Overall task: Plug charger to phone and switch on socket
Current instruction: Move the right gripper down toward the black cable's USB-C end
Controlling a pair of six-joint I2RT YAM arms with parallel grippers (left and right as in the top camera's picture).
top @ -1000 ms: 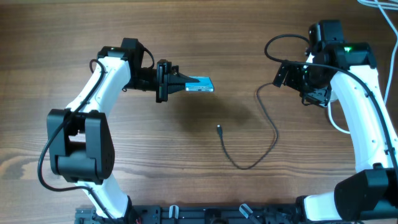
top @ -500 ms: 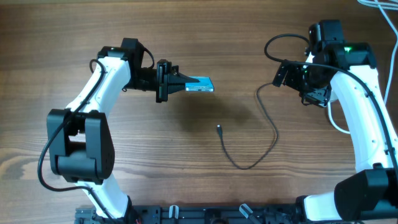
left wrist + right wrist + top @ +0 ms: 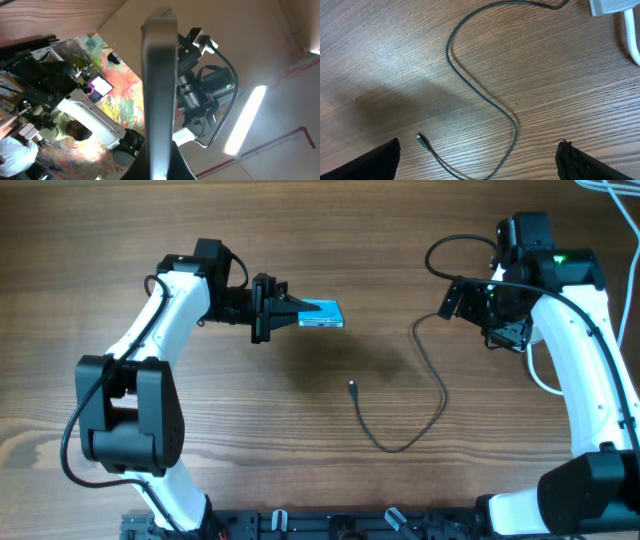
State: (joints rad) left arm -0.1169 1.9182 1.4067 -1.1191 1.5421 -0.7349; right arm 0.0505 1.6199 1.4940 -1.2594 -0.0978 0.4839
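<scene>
My left gripper [image 3: 296, 315] is shut on the phone [image 3: 325, 313] and holds it above the table, left of centre, cyan screen up. In the left wrist view the phone [image 3: 159, 85] shows edge-on between the jaws [image 3: 160, 167]. The charger [image 3: 438, 385], a thin black cable, curves over the table; its plug tip [image 3: 352, 387] lies free below the phone. My right gripper [image 3: 457, 301] is open and empty above the cable's upper part. The right wrist view shows the cable [image 3: 485, 100], its tip [image 3: 421, 138] and the wide-open fingers [image 3: 480, 165]. Only a corner of the white socket [image 3: 612, 6] shows.
A thick white cable [image 3: 632, 40] trails from the socket, and it also shows beside the right arm [image 3: 538, 375]. More white cables [image 3: 612, 198] lie at the far right corner. The tabletop is bare wood [image 3: 250, 420] around the plug tip.
</scene>
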